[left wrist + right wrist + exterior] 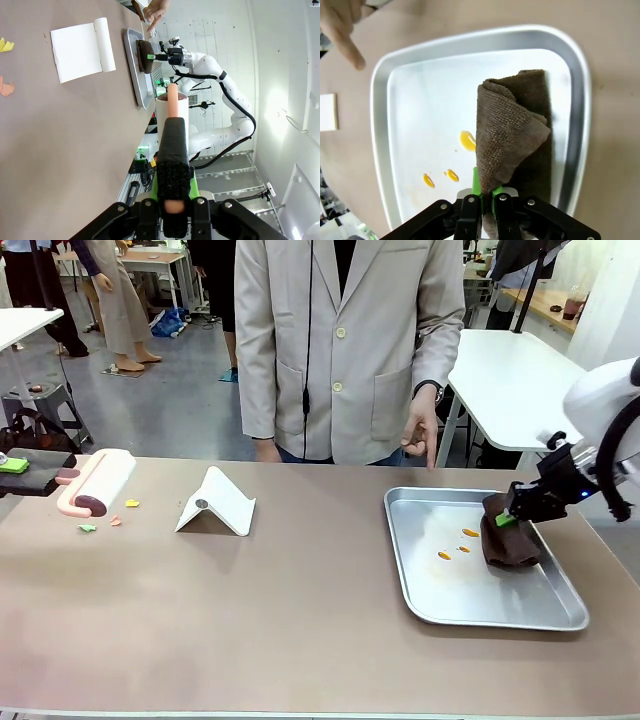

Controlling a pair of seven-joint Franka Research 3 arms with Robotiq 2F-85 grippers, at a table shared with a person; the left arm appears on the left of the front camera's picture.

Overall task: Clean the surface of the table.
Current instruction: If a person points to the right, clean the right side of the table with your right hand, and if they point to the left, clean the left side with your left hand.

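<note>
The taupe-brown table (300, 600) spans the front view. At its left end my left gripper (50, 476) is shut on the pink handle of a lint roller (98, 483), whose white roll is held above the tabletop. The left wrist view shows that gripper (172, 202) clamped on the handle, with the lint roller (172, 107) beyond it. At the right, my right gripper (512, 514) is shut on a brown cloth (508, 540) hanging down onto a silver metal tray (500, 615). In the right wrist view the gripper (487, 194) pinches the cloth (512, 130) over the tray (380, 130).
Small yellow (131, 503), orange (115, 521) and green (88, 528) paper scraps lie beside the roller. A white folded sheet (218, 502) stands tent-like nearby. Orange drops (470, 533) stain the tray floor. A person stands across the table, one hand (420, 435) pointing down at the tray's far edge.
</note>
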